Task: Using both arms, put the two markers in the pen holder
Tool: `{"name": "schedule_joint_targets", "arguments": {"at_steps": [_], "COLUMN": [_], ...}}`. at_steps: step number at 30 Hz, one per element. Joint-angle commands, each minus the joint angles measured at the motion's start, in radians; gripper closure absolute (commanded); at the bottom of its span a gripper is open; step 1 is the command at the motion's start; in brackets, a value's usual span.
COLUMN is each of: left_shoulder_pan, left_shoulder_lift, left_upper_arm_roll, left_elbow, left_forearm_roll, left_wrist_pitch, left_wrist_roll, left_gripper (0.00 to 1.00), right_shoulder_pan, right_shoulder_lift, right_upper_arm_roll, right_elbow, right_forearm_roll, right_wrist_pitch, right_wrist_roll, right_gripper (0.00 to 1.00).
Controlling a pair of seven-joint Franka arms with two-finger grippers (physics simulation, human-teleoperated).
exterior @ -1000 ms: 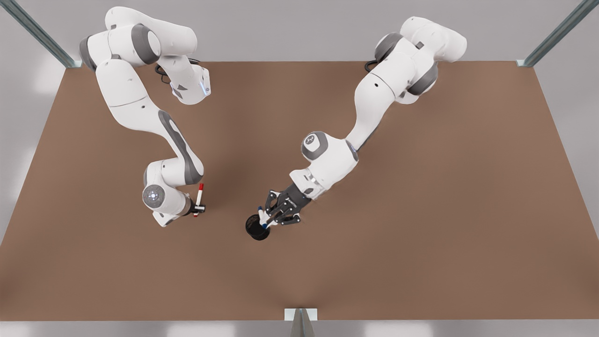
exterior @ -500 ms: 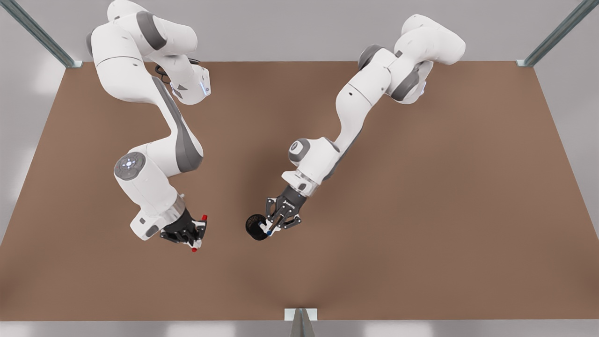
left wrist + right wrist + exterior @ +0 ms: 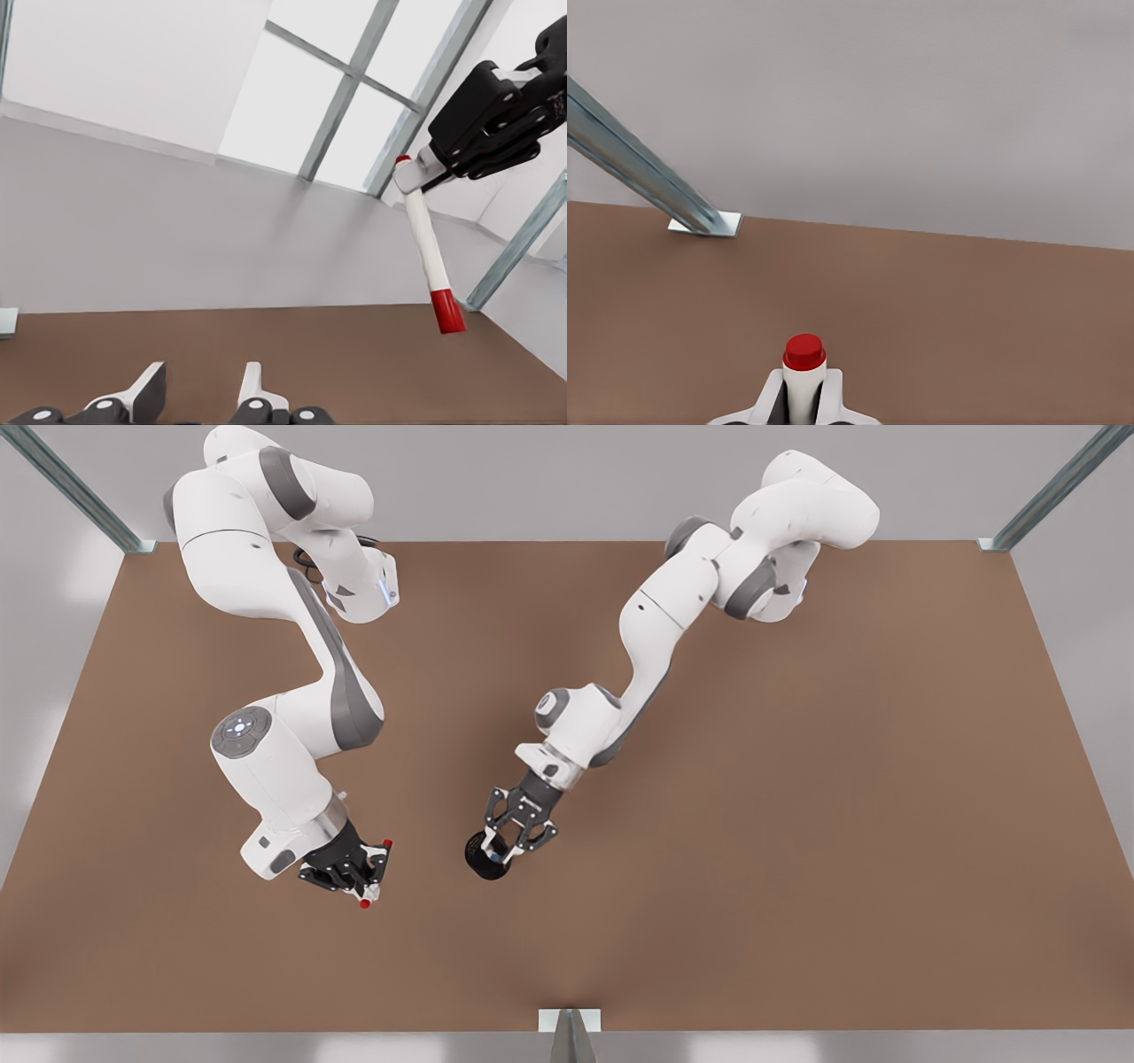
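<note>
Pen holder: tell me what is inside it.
The blue-capped marker shows at the mouth of the pen holder, under the open left gripper. The holder's wall and the gripper hide the rest.

the blue-capped marker point(image 3: 497, 851) is largely hidden between the left gripper point(image 3: 501, 852) fingers, over the pen holder point(image 3: 479, 862). the red-capped marker point(image 3: 804, 381) is cut off below by the right gripper point(image 3: 802, 403) in the right wrist view.
</note>
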Motion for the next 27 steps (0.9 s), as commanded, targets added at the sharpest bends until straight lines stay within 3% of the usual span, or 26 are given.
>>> {"name": "schedule_joint_targets", "arguments": {"at_steps": [1,3,5,7,9,11,12,13,14,18,27], "left_shoulder_pan": [-0.004,0.048,0.224,0.27,0.258,0.25,0.418,0.655,0.703,0.695,0.704], "left_shoulder_lift": [0.0,-0.042,-0.252,-0.433,-0.542,-0.615,-0.733,-0.905,-1.056,-1.004,-0.968], "left_upper_arm_roll": [0.006,0.004,0.007,0.246,0.627,0.681,0.441,0.115,0.069,0.067,0.072], "left_elbow": [-0.004,-0.005,-0.062,-0.119,-0.117,-0.117,-0.161,-0.348,-0.58,-0.528,-0.527], "left_forearm_roll": [0.028,0.025,-0.001,0.079,0.215,0.468,0.617,0.781,0.807,0.797,0.763], "left_wrist_pitch": [0.026,-0.031,-0.615,-1.211,-1.936,-2.013,-2.01,-1.909,-1.761,-1.817,-1.801], "left_wrist_roll": [-0.042,-0.042,-0.08,-0.138,-0.151,-0.098,-0.103,-0.138,-0.19,-0.279,-0.279], "left_gripper": [0.0,0.0,0.0,0.0,0.0,0.0,0.0,0.0,0.0,0.0,0.0], "right_shoulder_pan": [0.0,0.001,0.015,0.06,0.142,0.186,0.201,0.213,0.215,0.209,0.207], "right_shoulder_lift": [-0.001,-0.001,-0.001,-0.004,-0.006,0.011,0.039,0.054,0.071,0.091,0.069], "right_upper_arm_roll": [0.0,0.0,0.015,0.015,0.014,0.011,0.008,0.003,-0.001,-0.005,-0.003], "right_elbow": [0.001,0.001,0.002,0.005,0.01,0.021,0.051,0.059,0.059,-0.002,-0.162], "right_forearm_roll": [-0.014,-0.014,-0.015,-0.018,-0.09,-0.199,-0.228,-0.248,-0.268,-0.296,-0.296], "right_wrist_pitch": [-0.003,-0.003,-0.001,0.0,0.03,0.106,0.129,0.163,0.212,0.358,0.49], "right_wrist_roll": [0.036,0.038,0.047,0.05,0.146,0.269,0.269,0.272,0.272,0.275,0.291], "right_gripper": [0.79,0.79,0.79,0.79,0.79,0.79,0.79,0.79,0.79,0.79,0.79]}}
